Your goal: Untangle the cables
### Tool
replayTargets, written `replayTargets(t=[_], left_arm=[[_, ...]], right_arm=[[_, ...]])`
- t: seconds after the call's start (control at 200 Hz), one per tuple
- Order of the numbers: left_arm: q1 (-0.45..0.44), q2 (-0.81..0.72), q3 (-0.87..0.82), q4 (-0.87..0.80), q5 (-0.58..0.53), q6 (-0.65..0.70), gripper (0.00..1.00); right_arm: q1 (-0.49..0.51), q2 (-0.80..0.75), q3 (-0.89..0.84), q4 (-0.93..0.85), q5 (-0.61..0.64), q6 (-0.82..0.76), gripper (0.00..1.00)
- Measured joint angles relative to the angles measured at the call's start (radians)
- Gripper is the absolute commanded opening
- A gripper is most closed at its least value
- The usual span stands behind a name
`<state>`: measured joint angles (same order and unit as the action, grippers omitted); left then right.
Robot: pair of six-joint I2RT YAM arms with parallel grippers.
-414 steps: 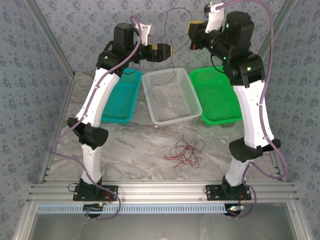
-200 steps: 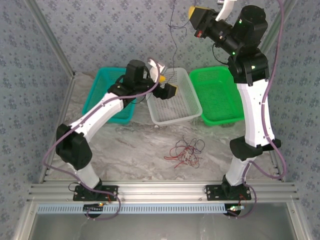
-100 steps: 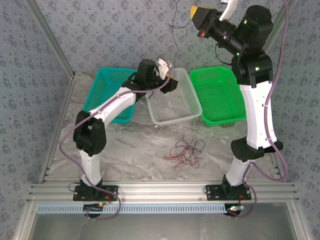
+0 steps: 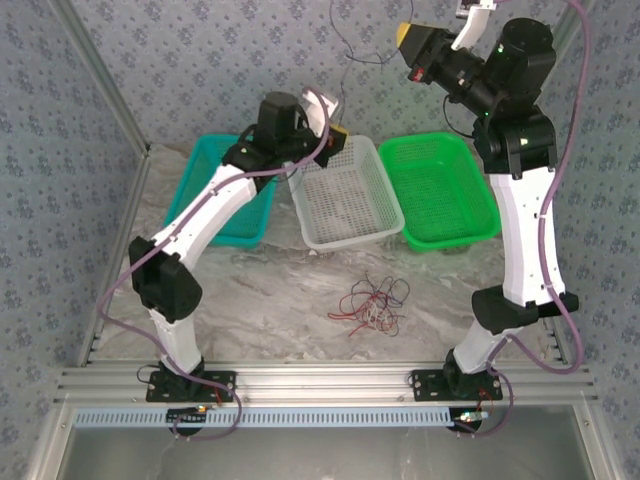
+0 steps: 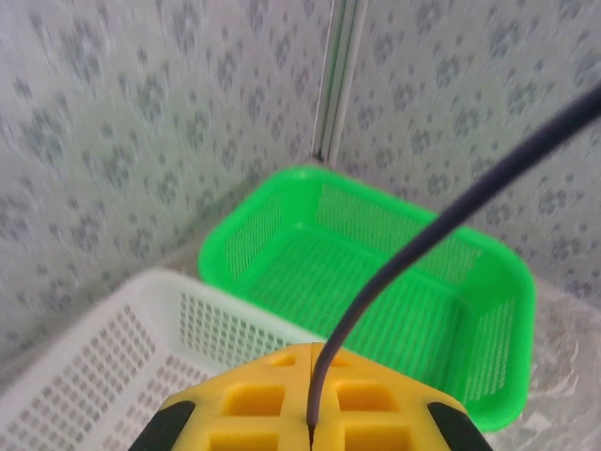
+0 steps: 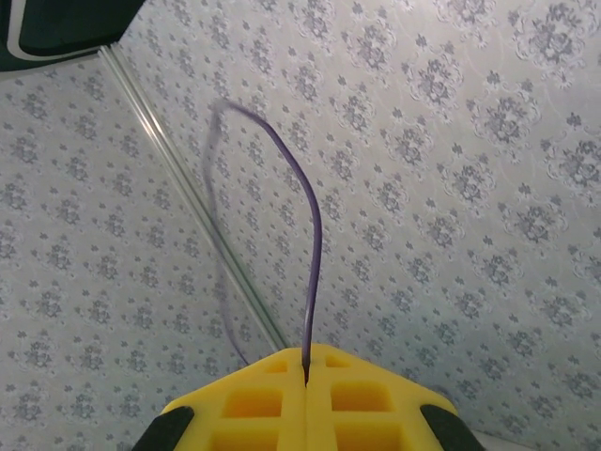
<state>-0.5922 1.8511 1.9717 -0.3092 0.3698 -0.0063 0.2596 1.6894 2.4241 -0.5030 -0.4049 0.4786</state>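
left fingers (image 5: pixel 299 355) — clenched on dark cable (image 5: pixel 423 235), over white basket (image 4: pixel 345 243) far edge | right fingers (image 6: pixel 315 362) — clenched on dark cable, raised high | red-black-white cable tangle (image 4: pixel 372 300) — tabletop (image 4: pixel 270 300) middle, toward near edge, apart from white basket

The white basket (image 4: pixel 345 200) is perforated in a regular grid of small holes. To its left a teal basket (image 4: pixel 195 172) is seen and to its right a bright green basket (image 4: pixel 440 190), both meshed alike. The bench (image 4: pixel 270 290) under the white basket is veined grey and white like marble. In front of the white basket, the cables (image 4: pixel 370 300) are mixed in red, black and pale strands. A thin cable (image 6: pixel 313 244) is shown as dark purple. The left end effector (image 5: pixel 311 395) and right end effector (image 6: pixel 307 376) are padded in yellow. The walls (image 4: pixel 180 60) are papered pale blue-grey with a repeated floral motif. The left arm (image 4: pixel 210 210) and right arm (image 4: pixel 525 230) are coloured white with black joints.
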Motion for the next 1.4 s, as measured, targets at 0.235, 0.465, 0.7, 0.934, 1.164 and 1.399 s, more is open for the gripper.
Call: replayTargets(t=[0.235, 0.465, 0.7, 0.934, 1.164, 1.399], left_arm=[[-0.01, -0.023, 0.196, -0.088, 0.012, 0.01, 0.0], [-0.01, 0.007, 0.184, -0.121, 0.016, 0.006, 0.0], [-0.01, 0.079, 0.038, -0.098, 0.014, -0.032, 0.0], [0.006, 0.101, -0.18, -0.03, 0.004, -0.117, 0.01], [0.047, 0.101, -0.256, -0.031, -0.053, -0.165, 0.08], [0.1, 0.109, -0.257, -0.119, -0.072, -0.206, 0.22]], right_arm=[[-0.002, -0.001, -0.056, 0.006, 0.003, 0.0, 0.0], [-0.007, -0.01, -0.07, 0.006, 0.014, 0.0, 0.0], [-0.007, -0.044, -0.12, 0.005, 0.023, -0.023, 0.0], [-0.006, -0.083, -0.332, -0.002, 0.021, -0.046, 0.0], [0.005, -0.081, -0.587, -0.019, 0.014, -0.069, 0.0], [0.031, -0.01, -0.702, -0.045, -0.003, -0.092, 0.0]])
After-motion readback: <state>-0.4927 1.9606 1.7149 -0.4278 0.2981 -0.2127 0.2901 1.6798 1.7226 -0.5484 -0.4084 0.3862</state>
